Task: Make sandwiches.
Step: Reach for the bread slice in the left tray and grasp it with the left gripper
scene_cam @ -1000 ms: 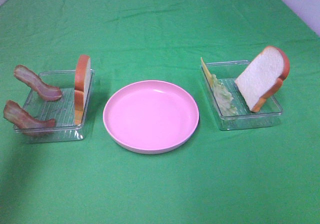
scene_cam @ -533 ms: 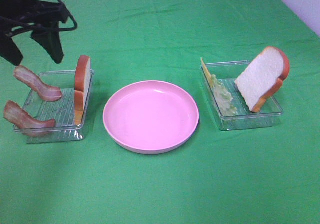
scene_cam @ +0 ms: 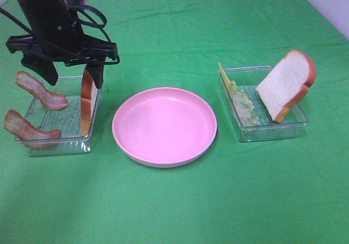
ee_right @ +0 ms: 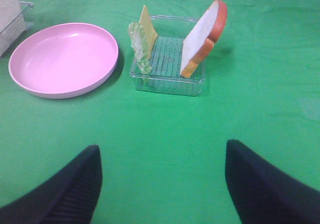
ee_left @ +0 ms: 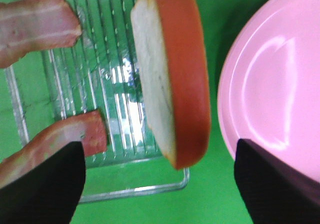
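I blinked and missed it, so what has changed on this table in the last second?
The left hand swung in from the far left and now hangs open over the upright bread slice in the left tray, gripping nothing. The bacon strips, pink plate and right tray with its food have not moved.

In the high view the left arm [scene_cam: 46, 15] ran off the top edge. The left gripper [scene_cam: 72, 79] covered the top of the bread slice [scene_cam: 86, 108] standing at the right edge of the left tray [scene_cam: 60, 147]. The left wrist view cut off both bacon strips [ee_left: 35, 21], the plate [ee_left: 280, 83] and the gripper's fingers [ee_left: 42, 184]. The right wrist view cropped the right gripper [ee_right: 162, 146] to two dark stubs, and lettuce [ee_right: 139, 46] hid part of the cheese [ee_right: 146, 21].
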